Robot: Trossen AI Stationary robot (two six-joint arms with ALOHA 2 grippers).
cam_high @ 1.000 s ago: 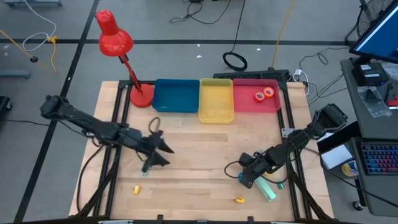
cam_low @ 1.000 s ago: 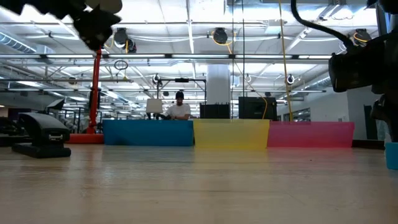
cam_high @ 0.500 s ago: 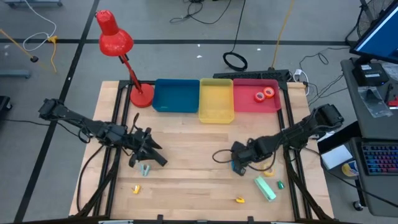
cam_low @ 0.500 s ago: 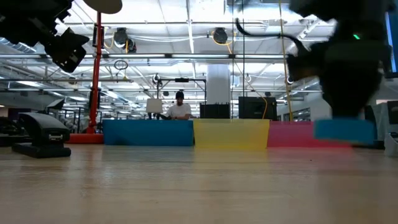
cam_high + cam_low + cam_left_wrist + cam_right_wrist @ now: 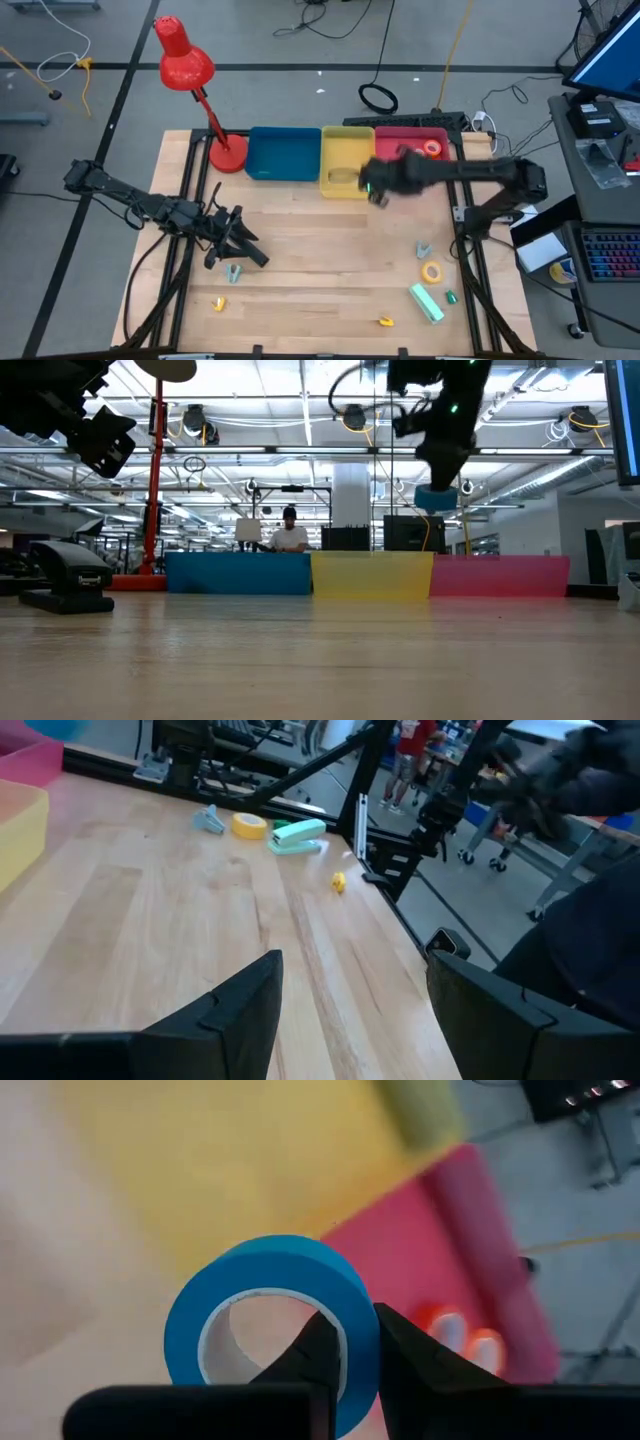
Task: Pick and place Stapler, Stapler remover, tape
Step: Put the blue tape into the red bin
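My right gripper hangs high over the edge between the yellow bin and the red bin, shut on the blue tape roll. In the low view the blue tape roll shows well above the bins. The orange and red rolls lie in the red bin. The yellow roll, a grey stapler remover and the green stapler lie flat near the table's right near corner. My left gripper is open over the left half, beside a teal stapler remover. My right gripper holds the blue tape roll by its ring wall. One finger is inside the ring's hole and the other is outside, so the wall is pinched between them. The roll is lifted clear above the bins.
A blue bin stands left of the yellow one along the far edge. A red desk lamp rises from its base at the far left corner. Small yellow pieces lie near the near edge. Bare wood fills the middle.
My right gripper has lifted the blue roll from the table's near right area and carried it up, toward the far edge and leftward to the bins. The yellow roll and grey remover came into view as it left. My left gripper drew back slightly leftward early on.
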